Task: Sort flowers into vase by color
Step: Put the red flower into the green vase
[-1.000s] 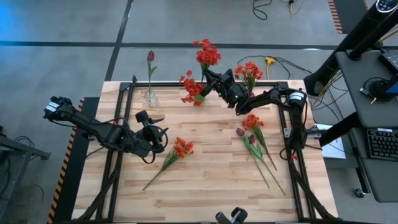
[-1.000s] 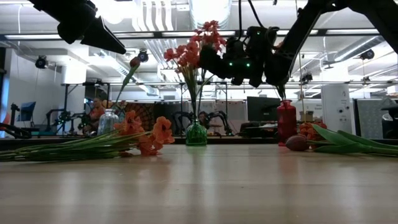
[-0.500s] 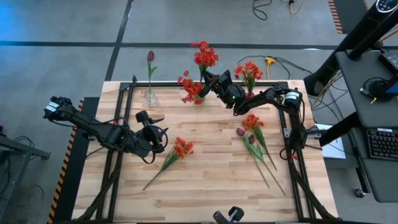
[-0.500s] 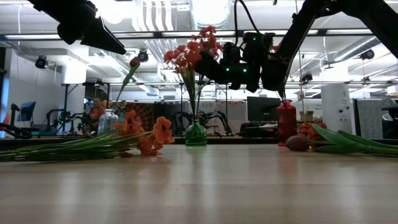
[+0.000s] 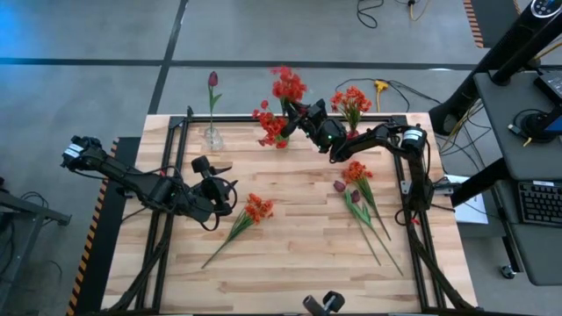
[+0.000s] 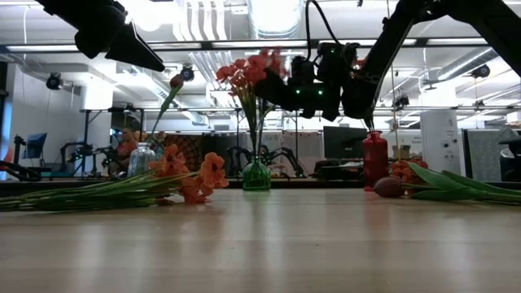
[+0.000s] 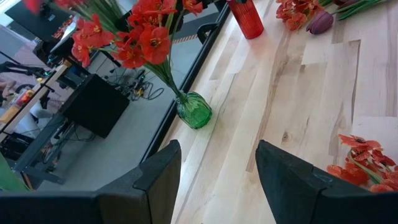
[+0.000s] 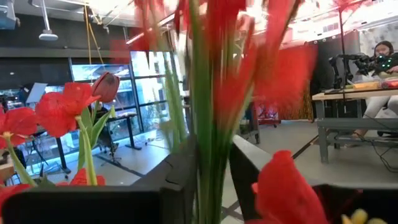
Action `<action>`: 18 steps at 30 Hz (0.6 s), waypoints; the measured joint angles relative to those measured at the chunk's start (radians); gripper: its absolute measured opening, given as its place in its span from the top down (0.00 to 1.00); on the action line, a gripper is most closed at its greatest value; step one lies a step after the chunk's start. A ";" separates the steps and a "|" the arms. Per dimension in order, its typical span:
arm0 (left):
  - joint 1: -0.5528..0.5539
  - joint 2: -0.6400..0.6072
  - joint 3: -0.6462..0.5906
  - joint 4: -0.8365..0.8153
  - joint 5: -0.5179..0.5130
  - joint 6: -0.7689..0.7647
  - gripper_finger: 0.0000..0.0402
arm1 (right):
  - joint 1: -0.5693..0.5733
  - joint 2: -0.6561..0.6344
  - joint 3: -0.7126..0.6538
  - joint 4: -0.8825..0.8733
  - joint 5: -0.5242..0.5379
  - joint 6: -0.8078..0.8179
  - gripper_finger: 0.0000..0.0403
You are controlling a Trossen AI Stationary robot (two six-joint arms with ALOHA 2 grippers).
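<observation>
PROGRESS: you have red blooms [image 5: 274, 125] in the green vase [image 6: 256, 175], a tulip [image 5: 212, 80] in the clear one [image 5: 212, 138] | NOW: right pincer [image 5: 290, 107] above the green vase, stem between its fingers, grip unclear; left pincer [image 5: 219, 168] idle, wide | LEFT: orange stem [image 5: 246, 218], bunch [image 5: 362, 195] lying on the desk [image 5: 290, 263] | ROOM: lab, grey floor

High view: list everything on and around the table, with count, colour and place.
clear vase: one, back left, holding one maroon tulip
green vase: one, back centre, red blooms in it
red vase: one, back right, orange blooms in it
red flower: one, above green vase
loose orange flowers: two, left of centre and right
loose maroon tulips: two, right
yellow cable connector: one, beyond back edge
left gripper: jaws open, empty
right gripper: at red flower's stem
</observation>
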 joint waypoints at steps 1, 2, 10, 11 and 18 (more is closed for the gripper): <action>0.000 0.000 0.000 0.000 0.000 0.000 0.53 | 0.000 0.000 0.000 0.000 0.000 0.000 0.77; 0.000 0.000 0.000 0.000 0.000 0.000 0.53 | 0.000 0.000 0.000 0.000 0.000 0.000 0.75; 0.000 0.000 0.000 0.000 0.000 0.000 0.53 | 0.001 -0.004 0.000 -0.041 0.000 0.011 0.64; 0.000 0.000 0.000 0.000 0.000 0.000 0.53 | 0.002 -0.007 0.000 -0.051 0.000 0.010 0.63; 0.000 0.000 0.000 0.000 0.000 0.000 0.53 | 0.003 -0.035 0.000 -0.126 0.000 0.010 0.56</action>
